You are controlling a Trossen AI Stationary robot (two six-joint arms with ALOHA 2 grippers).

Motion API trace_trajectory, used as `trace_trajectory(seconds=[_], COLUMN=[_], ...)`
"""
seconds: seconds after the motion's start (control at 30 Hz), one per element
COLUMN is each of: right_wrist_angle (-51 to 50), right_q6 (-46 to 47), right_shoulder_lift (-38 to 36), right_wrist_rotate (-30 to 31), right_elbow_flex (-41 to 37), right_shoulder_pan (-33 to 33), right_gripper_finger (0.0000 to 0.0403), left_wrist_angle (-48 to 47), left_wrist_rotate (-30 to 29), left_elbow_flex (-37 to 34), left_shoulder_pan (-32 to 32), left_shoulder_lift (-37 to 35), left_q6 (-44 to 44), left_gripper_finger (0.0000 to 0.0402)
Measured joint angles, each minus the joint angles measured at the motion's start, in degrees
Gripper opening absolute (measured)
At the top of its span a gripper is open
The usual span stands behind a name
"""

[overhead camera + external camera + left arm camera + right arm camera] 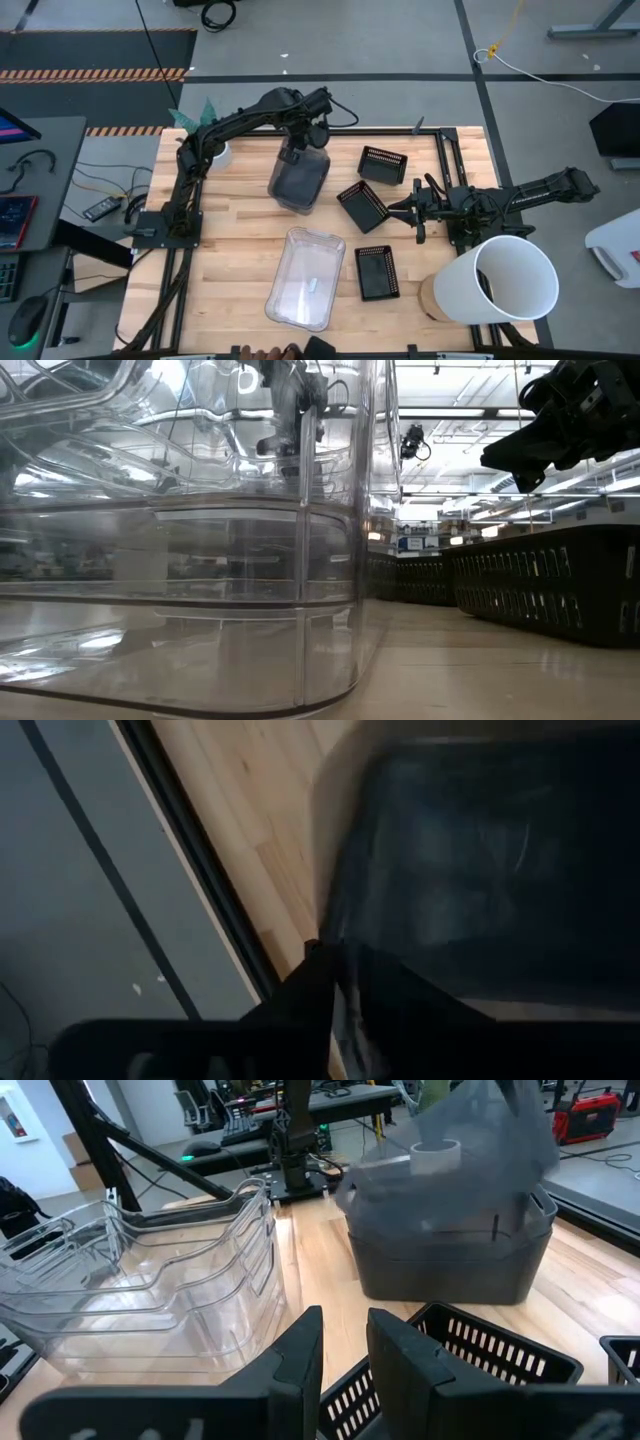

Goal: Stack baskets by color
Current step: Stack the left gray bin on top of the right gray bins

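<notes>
Gripping the far rim of the top smoky grey basket [300, 178], my left gripper [296, 152] is hard to read: in the left wrist view a dark finger [300, 1010] lies against the basket's edge [470, 870], but I cannot tell whether the jaws are clamped or letting go. That grey basket looks tilted into the grey one beneath it [450, 1265], so I judge the grey stack nearly seated rather than finished. Moving out toward me, the clear baskets [305, 278] sit nested together, their layered rims showing in the right wrist view [150, 1295], so that colour looks done. My right gripper [400, 211] hangs with its fingers slightly apart and nothing between them, just above the middle black slatted basket [362, 206]. All three black baskets lie separate: one at the far side [383, 165], the middle one, and one nearer me [376, 272]. Those are what is left. Every basket I can see into is empty. The big white bucket [500, 280] stands upright near the right arm, apart from the work.
</notes>
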Motion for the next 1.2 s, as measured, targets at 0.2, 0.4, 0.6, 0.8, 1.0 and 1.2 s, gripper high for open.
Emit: trace_trajectory(seconds=[0.2, 0.4, 0.6, 0.8, 1.0, 1.2], right_wrist_angle=[0.0, 0.0, 0.0, 0.0, 0.1, 0.4], right_q6=[0.0, 0.0, 0.0, 0.0, 0.0, 0.0], right_shoulder_lift=[0.0, 0.0, 0.0, 0.0, 0.0, 0.0], right_wrist_rotate=[0.0, 0.0, 0.0, 0.0, 0.0, 0.0], right_elbow_flex=[0.0, 0.0, 0.0, 0.0, 0.0, 0.0], right_shoulder_pan=[0.0, 0.0, 0.0, 0.0, 0.0, 0.0], right_gripper_finger=[0.0087, 0.0086, 0.0087, 0.0087, 0.0086, 0.0087], left_wrist_angle=[0.8, 1.7, 4.0, 3.9, 4.0, 3.7], left_wrist_rotate=[0.0, 0.0, -1.0, -1.3, -5.7, -5.5], left_elbow_flex=[0.0, 0.0, 0.0, -0.1, -0.1, -0.1], left_shoulder_pan=[-0.3, -0.4, -0.4, -0.2, -0.4, -0.3], left_shoulder_lift=[0.0, 0.0, 0.2, 3.2, 6.4, 6.5], left_q6=[1.0, 0.3, -1.1, -1.2, -1.2, -1.2], left_gripper_finger=[0.0119, 0.0178, 0.0179, 0.0142, 0.0108, 0.0038])
